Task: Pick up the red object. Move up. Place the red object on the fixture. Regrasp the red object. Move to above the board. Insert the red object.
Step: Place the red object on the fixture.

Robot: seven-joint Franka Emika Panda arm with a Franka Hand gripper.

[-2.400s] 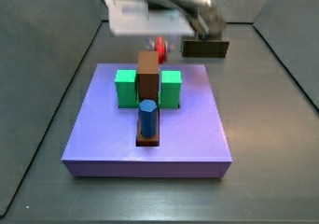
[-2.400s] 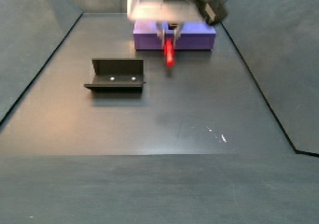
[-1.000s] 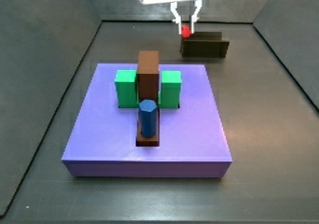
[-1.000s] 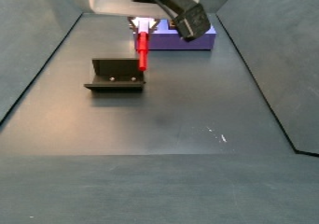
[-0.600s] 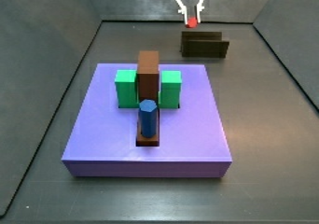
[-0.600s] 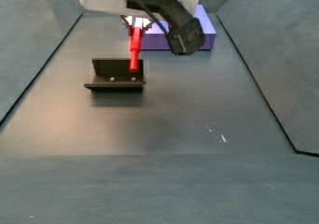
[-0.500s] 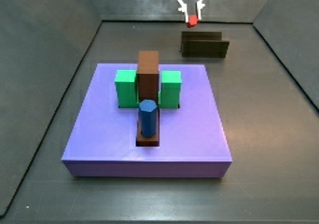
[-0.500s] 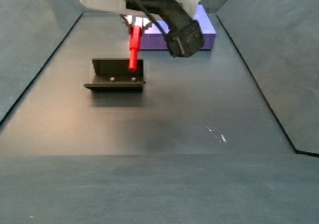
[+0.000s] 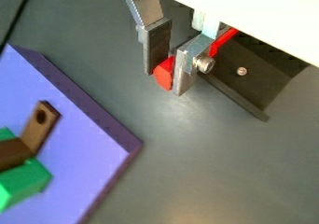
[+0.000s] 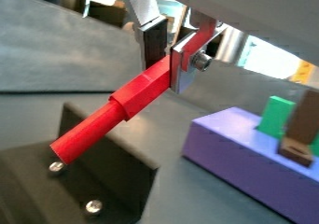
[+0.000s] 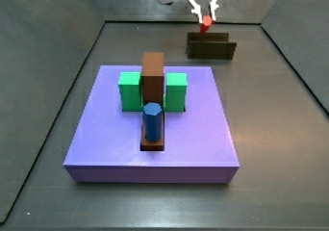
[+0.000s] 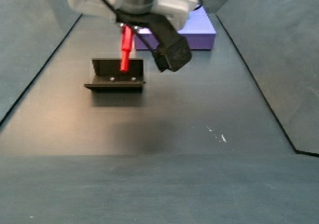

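Dark matte floor carries no readable writing. Above the boxy fixture, the gripper clamps the slim red object, seemingly just clear of it; smooth purple board well behind.

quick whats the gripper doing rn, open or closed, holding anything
Gripper: closed on the red object, holding it over the fixture.

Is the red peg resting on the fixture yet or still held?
Held: the gripper above the fixture has its fingers shut on the red peg. Whether its lower end touches the fixture: cannot tell.
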